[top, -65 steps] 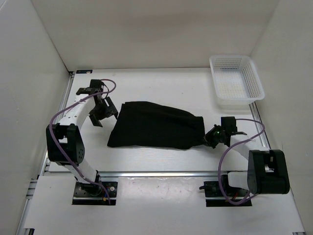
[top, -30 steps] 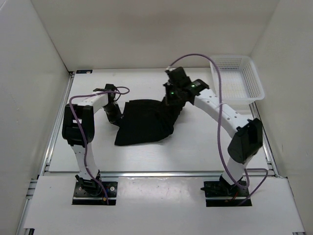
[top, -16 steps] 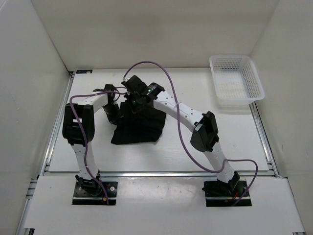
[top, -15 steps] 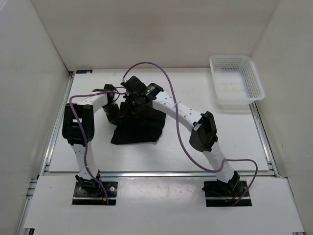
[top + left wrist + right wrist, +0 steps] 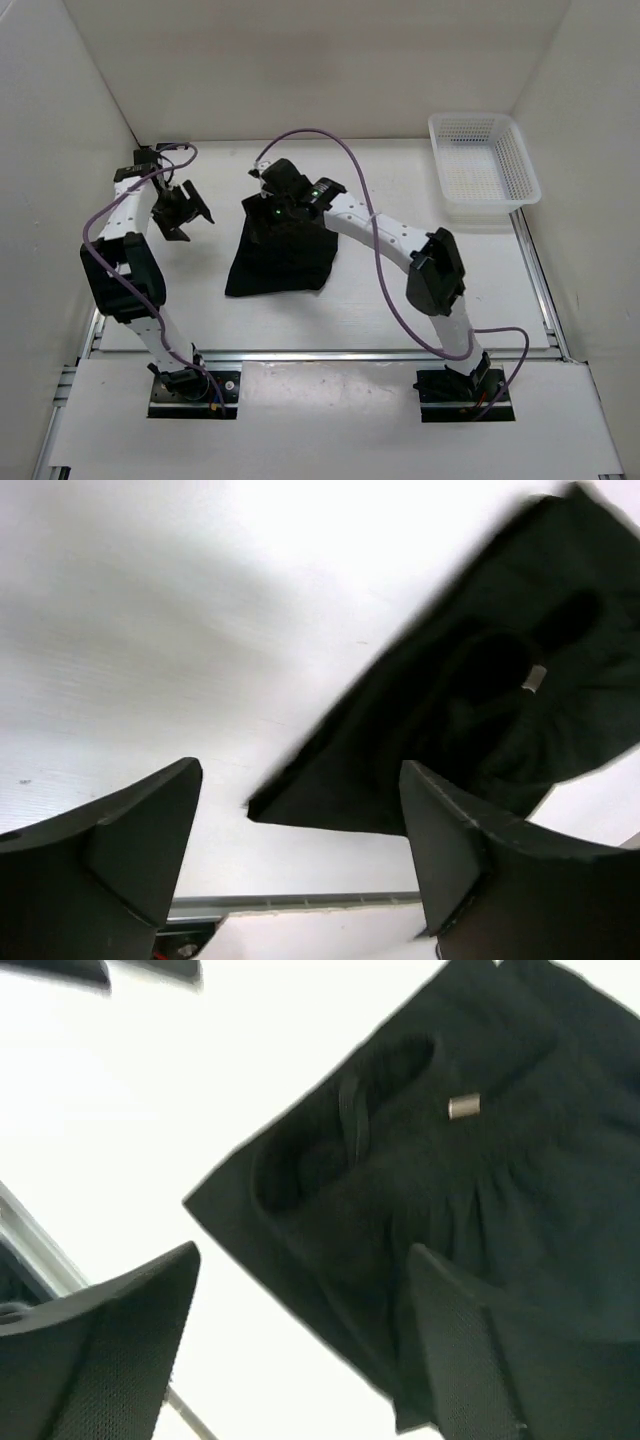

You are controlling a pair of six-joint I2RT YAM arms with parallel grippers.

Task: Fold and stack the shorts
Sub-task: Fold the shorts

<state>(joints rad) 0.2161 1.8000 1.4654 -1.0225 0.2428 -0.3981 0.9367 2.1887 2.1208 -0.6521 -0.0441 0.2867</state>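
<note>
The black shorts (image 5: 280,262) are lying doubled over on the bench (image 5: 420,290), just 9 o'clock of centre. Over their 12 o'clock edge the right gripper (image 5: 302,1258) is hovering, fingers spread and empty. The left gripper (image 5: 300,770), off at 9 o'clock, is gaping empty too. One fold seems done; next, a fresh grip on an edge for a second fold. The white mesh basket (image 5: 483,165) is sitting at 2 o'clock.

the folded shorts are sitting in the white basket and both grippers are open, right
No: the top external view shows the folded shorts on the table, left of the white basket. The left gripper and right gripper are open.
</note>
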